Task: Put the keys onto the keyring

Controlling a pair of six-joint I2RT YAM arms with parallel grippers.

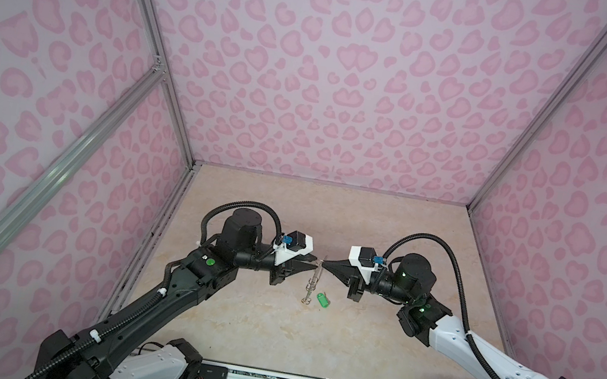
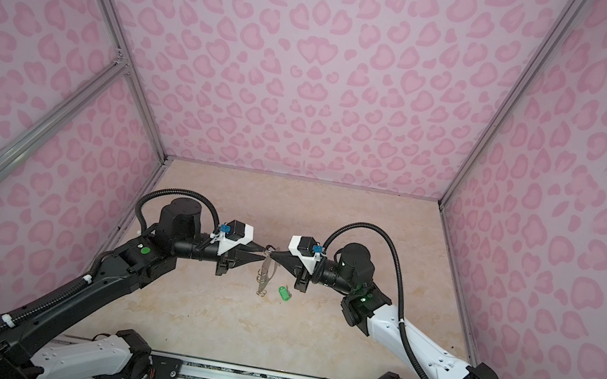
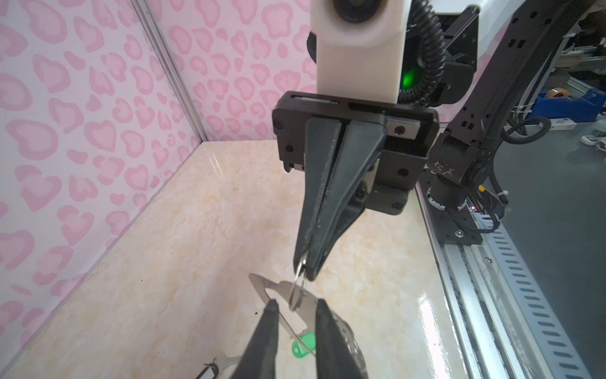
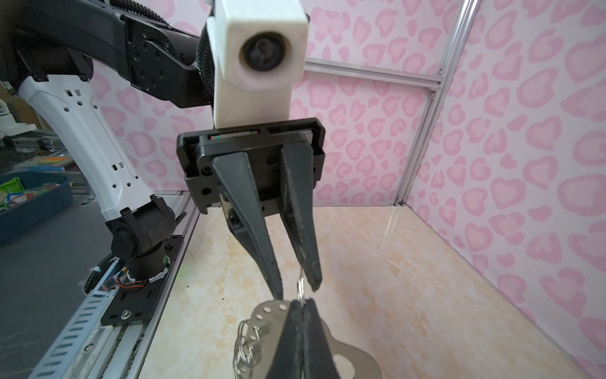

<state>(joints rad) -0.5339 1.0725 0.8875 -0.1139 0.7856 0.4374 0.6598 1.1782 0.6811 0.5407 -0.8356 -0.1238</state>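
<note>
above the marble table [image 1: 266,340], mid-frame in both top views, the right gripper [image 3: 306,274] is clenched on a split ring [image 3: 299,290] of the upright keyring [image 1: 312,285]. the left gripper [image 4: 296,289] stands slightly parted beside that ring, grasping nothing. the green-tagged key [image 1: 323,299], just right of the keyring, and the black-tagged key [image 3: 210,369] lie loose on the table, so neither is threaded yet.

keyring [image 1: 314,281]: between left hand [image 1: 315,268] and right hand [image 1: 324,264] | key [image 1: 324,300]: on table [image 1: 268,332], just right of keyring
</note>
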